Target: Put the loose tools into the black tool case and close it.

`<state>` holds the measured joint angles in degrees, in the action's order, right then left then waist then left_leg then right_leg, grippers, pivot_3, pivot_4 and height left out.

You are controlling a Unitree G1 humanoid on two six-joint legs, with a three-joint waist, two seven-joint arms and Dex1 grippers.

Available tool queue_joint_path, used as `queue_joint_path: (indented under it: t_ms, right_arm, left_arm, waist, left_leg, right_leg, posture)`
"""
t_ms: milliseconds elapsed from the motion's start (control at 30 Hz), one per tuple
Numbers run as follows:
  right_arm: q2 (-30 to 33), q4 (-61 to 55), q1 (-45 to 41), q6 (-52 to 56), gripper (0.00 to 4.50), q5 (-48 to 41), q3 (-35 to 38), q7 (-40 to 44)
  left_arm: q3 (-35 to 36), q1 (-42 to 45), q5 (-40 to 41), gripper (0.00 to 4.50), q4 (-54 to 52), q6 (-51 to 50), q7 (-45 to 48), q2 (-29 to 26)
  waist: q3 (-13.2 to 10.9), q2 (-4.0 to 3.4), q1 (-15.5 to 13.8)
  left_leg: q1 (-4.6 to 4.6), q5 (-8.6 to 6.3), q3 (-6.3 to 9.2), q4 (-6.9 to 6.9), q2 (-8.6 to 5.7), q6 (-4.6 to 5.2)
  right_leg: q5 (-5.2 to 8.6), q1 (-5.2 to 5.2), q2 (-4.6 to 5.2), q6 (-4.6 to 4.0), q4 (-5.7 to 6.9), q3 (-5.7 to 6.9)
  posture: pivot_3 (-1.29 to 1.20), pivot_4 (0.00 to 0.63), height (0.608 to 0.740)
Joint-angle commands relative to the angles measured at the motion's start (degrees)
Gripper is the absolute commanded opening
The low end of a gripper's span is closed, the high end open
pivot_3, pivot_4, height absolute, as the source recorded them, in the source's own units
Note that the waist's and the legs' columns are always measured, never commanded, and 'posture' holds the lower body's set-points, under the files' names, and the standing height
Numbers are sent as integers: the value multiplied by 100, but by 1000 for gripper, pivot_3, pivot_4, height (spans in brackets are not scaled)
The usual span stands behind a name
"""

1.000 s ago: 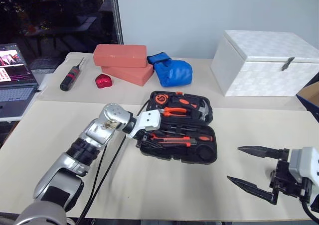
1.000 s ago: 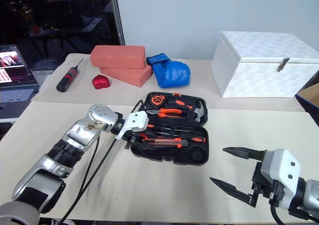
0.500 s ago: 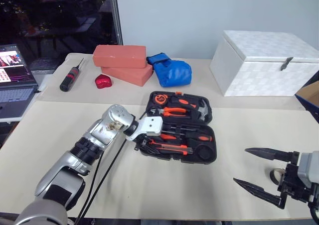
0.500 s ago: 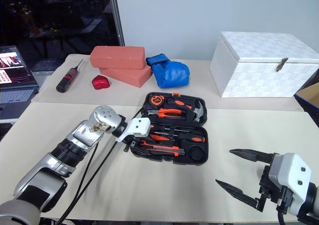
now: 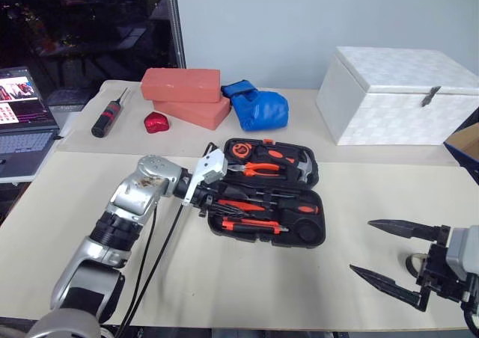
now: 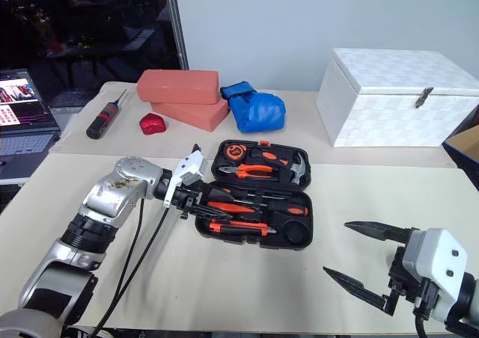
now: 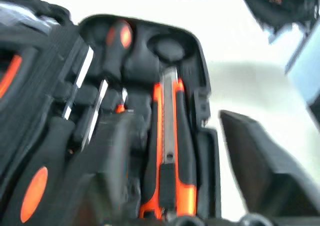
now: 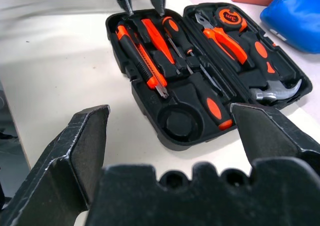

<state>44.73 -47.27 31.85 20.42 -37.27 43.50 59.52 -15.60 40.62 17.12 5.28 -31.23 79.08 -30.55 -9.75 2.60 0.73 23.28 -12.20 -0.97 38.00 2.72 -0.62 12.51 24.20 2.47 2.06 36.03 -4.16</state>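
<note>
The black tool case [image 5: 313, 233] lies open on the table, its slots holding an orange utility knife [image 8: 146, 53], slim screwdrivers [image 8: 176, 32], pliers and a hammer. One round slot [image 8: 177, 122] is empty. My left gripper [image 5: 208, 202] is at the case's left end, its fingers apart over the knife [image 7: 167, 136], holding nothing I can see. At the near right my right gripper [image 5: 361, 247] hangs open above the table. A small pale tape roll [image 5: 413, 262] lies just behind it, partly hidden.
At the back stand a white box [image 5: 400, 95], a blue glove [image 5: 258, 106] and salmon blocks [image 5: 183, 84]. A red object [image 5: 156, 121] and a black-and-red screwdriver [image 5: 107, 117] lie back left. A laptop [image 5: 22, 121] sits at the left edge.
My left gripper has risen a little at the case's left end and rolled. The right gripper has moved slightly right; the case has stayed put.
</note>
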Motion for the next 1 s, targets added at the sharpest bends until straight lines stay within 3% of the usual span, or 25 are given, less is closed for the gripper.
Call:
queue_joint_path:
  t_ms: [33, 100, 167, 433, 600, 733, 800, 900, 1000]
  right_arm:
    - [4, -137, 2, -20, 4500, -70, 78, -81]
    - [9, -143, 38, 16, 4500, -67, 99, -103]
    - [15, -146, 102, 69, 4500, -32, 126, -130]
    - [-234, -56, 627, 101, 4500, 277, 330, -254]
    - [-536, -18, 749, 347, 4500, 583, 481, -904]
    - [-388, 7, 848, 880, 4500, 1001, 544, -1373]
    - [-154, 102, 852, 1478, 4500, 1462, 527, -1798]
    - [167, 553, 632, 2242, 4500, 1299, 395, -1824]
    - [270, 907, 453, 2585, 4500, 1323, 310, -1838]
  left_arm:
    - [-82, -283, -172, 1209, -323, 140, -413, 46]
    - [-491, -572, -668, 463, -294, 389, -537, -156]
    - [-884, -773, -1128, 46, -171, 685, -523, -396]
    - [-960, -1123, -1344, 46, -57, 1439, -882, -260]
    - [239, -1074, 241, 46, -580, 998, -820, 242]
    - [686, -1052, 1148, 929, -1263, 383, -548, 130]
    - [809, -984, 1410, 1655, -1455, 176, -552, 110]
    - [828, -931, 1720, 2837, -1808, -147, -402, -79]
    - [765, -859, 1920, 3659, -2163, -489, -647, -31]
  waist:
    - [0, 1, -1]
    - [0, 0, -1]
    - [3, -5, 17]
    - [93, -45, -3]
    - [98, -50, -9]
    - [92, -40, 25]
    - [99, -52, 21]
    - [98, -50, 11]
    - [96, -48, 6]
  left_leg:
    - [1, 0, 0, 0, 0, 0]
    - [0, 0, 1, 0, 0, 0]
    - [-4, 0, 0, 0, 0, 0]
    - [-36, 0, -2, 0, -1, -1]
    - [-42, -1, -3, 0, -3, -3]
    - [-12, 6, -2, 0, 0, -4]
    - [-15, 6, -2, 0, -1, -4]
    - [-8, 6, -2, -1, -3, -3]
    - [-2, 5, 0, -1, -4, -3]
  right_leg:
    - [0, 2, 0, 0, 0, 0]
    - [0, 1, -1, 0, 1, 0]
    - [0, -1, -1, 0, 1, -1]
    - [26, -30, 3, -46, 1, -4]
    - [28, -29, 11, -49, 1, -3]
    - [23, 3, 6, -56, 4, -2]
    - [22, -5, 7, -58, 7, -2]
    - [24, -1, 5, -55, 0, -2]
    - [27, 1, 5, -51, -2, -3]
  posture:
    - [0, 150, 740]
    - [0, 150, 740]
    - [0, 150, 740]
    - [0, 150, 740]
    - [0, 150, 740]
    - [0, 150, 740]
    - [0, 150, 740]
    - [0, 150, 740]
    - [0, 150, 740]
